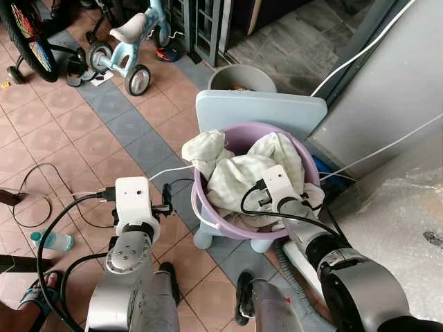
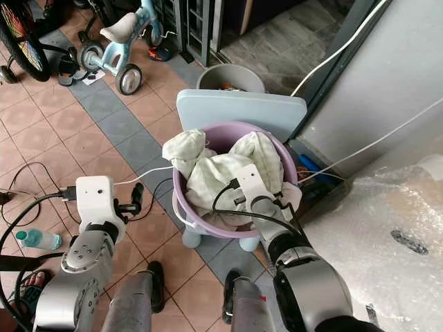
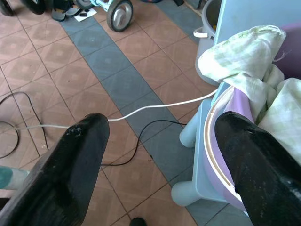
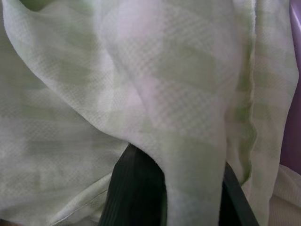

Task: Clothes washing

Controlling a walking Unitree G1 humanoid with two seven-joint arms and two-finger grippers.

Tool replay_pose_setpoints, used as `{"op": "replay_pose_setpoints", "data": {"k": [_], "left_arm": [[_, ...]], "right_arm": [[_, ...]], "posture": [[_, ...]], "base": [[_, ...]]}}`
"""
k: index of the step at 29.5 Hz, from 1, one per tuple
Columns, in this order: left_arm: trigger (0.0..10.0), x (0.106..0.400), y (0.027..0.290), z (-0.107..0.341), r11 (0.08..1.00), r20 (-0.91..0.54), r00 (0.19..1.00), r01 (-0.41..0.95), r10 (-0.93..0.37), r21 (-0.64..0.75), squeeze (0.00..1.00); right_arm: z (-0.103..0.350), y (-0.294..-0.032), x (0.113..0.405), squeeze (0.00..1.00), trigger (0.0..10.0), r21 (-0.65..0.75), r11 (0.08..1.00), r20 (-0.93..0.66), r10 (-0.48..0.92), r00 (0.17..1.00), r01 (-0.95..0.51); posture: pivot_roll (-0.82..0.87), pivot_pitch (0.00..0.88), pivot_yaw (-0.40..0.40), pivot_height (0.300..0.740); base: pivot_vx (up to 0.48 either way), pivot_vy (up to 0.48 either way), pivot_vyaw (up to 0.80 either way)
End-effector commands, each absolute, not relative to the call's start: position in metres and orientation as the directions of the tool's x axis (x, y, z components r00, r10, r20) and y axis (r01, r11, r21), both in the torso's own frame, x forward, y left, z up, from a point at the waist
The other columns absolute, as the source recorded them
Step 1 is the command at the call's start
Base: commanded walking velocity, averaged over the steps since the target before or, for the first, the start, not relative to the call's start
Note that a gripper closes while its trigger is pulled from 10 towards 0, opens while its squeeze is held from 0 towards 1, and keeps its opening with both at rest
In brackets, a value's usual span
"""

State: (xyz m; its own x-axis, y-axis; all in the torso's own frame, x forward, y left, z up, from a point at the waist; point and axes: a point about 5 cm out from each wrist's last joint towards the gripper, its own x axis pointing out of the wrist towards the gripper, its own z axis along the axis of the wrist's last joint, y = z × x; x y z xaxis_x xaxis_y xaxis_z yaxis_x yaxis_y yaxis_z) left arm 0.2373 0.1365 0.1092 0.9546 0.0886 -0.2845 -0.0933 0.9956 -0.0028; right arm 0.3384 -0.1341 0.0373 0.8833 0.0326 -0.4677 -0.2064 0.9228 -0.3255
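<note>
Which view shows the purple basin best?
The left eye view: the whole purple basin shows, on its stool, full of checked cloth. The right eye view matches it. The left wrist view catches one rim edge; the right wrist view a sliver.

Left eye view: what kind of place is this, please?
Probably a home's covered porch or yard entrance: tiled floor, a child's tricycle and bicycle wheel parked there, and a purple basin of laundry on a stool.
</note>
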Motion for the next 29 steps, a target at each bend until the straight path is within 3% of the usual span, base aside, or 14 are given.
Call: {"op": "replay_pose_setpoints", "data": {"k": [1, 7, 10, 13, 21, 22, 24, 26, 27, 28, 29], "left_arm": [[10.0, 0.239, 0.131, 0.105, 0.995, -0.300, 0.951, -0.092, 0.080, -0.025, 0.00], [10.0, 0.255, 0.128, 0.109, 0.998, -0.261, 0.964, -0.062, 0.057, -0.011, 0.00], [10.0, 0.259, 0.133, 0.103, 0.996, -0.252, 0.965, -0.066, 0.079, 0.060, 0.00], [10.0, 0.266, 0.140, 0.092, 0.995, -0.292, 0.951, -0.098, 0.104, 0.035, 0.00], [10.0, 0.288, 0.124, 0.100, 0.999, -0.221, 0.975, 0.010, 0.000, 0.044, 0.00], [10.0, 0.291, 0.122, 0.101, 0.999, -0.203, 0.979, 0.028, -0.018, 0.046, 0.00], [10.0, 0.293, 0.122, 0.102, 0.998, -0.192, 0.981, 0.032, -0.022, 0.048, 0.00], [10.0, 0.294, 0.122, 0.101, 0.999, -0.190, 0.982, 0.031, -0.023, 0.041, 0.00], [10.0, 0.295, 0.123, 0.098, 0.999, -0.190, 0.981, 0.033, -0.025, 0.038, 0.00], [10.0, 0.295, 0.123, 0.098, 0.999, -0.190, 0.981, 0.033, -0.025, 0.038, 0.00], [10.0, 0.294, 0.125, 0.094, 0.999, -0.199, 0.980, 0.018, -0.011, 0.036, 0.00]], "right_arm": [[0.036, -0.134, 0.338, 0.00, 0.0, -0.294, 0.934, -0.478, 0.039, 0.877, -0.202], [0.044, -0.138, 0.344, 0.00, 0.0, -0.227, 0.961, -0.459, 0.036, 0.888, -0.156], [0.053, -0.136, 0.350, 0.00, 0.0, -0.158, 0.978, -0.409, 0.058, 0.911, -0.133], [0.072, -0.132, 0.361, 0.00, 0.0, -0.120, 0.984, -0.324, 0.087, 0.942, -0.132], [0.110, -0.130, 0.373, 0.00, 0.0, 0.004, 0.973, -0.109, 0.229, 0.967, -0.230], [0.114, -0.130, 0.367, 0.00, 0.4, -0.036, 0.952, -0.046, 0.303, 0.952, -0.305], [0.117, -0.136, 0.357, 0.00, 4.5, -0.051, 0.942, -0.003, 0.331, 0.944, -0.330], [0.120, -0.142, 0.348, 0.00, 4.8, -0.045, 0.942, 0.025, 0.334, 0.942, -0.333], [0.123, -0.148, 0.337, 0.00, 6.9, -0.033, 0.946, 0.047, 0.324, 0.945, -0.322], [0.123, -0.148, 0.337, 0.00, 6.9, -0.033, 0.946, 0.047, 0.324, 0.945, -0.322], [0.127, -0.150, 0.326, 0.00, 10.0, -0.036, 0.952, 0.086, 0.305, 0.948, -0.303]], "posture": [[0.16, 0.233, -0.070, 0.740], [0.15, 0.195, -0.056, 0.740], [0.14, 0.163, -0.043, 0.740], [0.10, 0.126, -0.023, 0.740], [0.04, 0.026, 0.048, 0.740], [0.02, 0.008, 0.058, 0.740], [0.01, 0.000, 0.059, 0.740], [0.01, 0.000, 0.055, 0.740], [0.00, 0.000, 0.056, 0.740], [0.00, 0.000, 0.056, 0.740], [0.00, 0.000, 0.054, 0.740]], "base": [[0.000, 0.000, 0.00], [0.000, 0.000, 0.00], [0.000, 0.000, 0.00], [0.000, 0.000, 0.00], [0.000, 0.000, 0.00], [0.000, 0.000, 0.00], [0.000, 0.000, 0.00], [0.000, 0.000, 0.00], [0.000, 0.000, 0.00], [0.000, 0.000, 0.00], [-0.281, 0.000, 0.00]]}}
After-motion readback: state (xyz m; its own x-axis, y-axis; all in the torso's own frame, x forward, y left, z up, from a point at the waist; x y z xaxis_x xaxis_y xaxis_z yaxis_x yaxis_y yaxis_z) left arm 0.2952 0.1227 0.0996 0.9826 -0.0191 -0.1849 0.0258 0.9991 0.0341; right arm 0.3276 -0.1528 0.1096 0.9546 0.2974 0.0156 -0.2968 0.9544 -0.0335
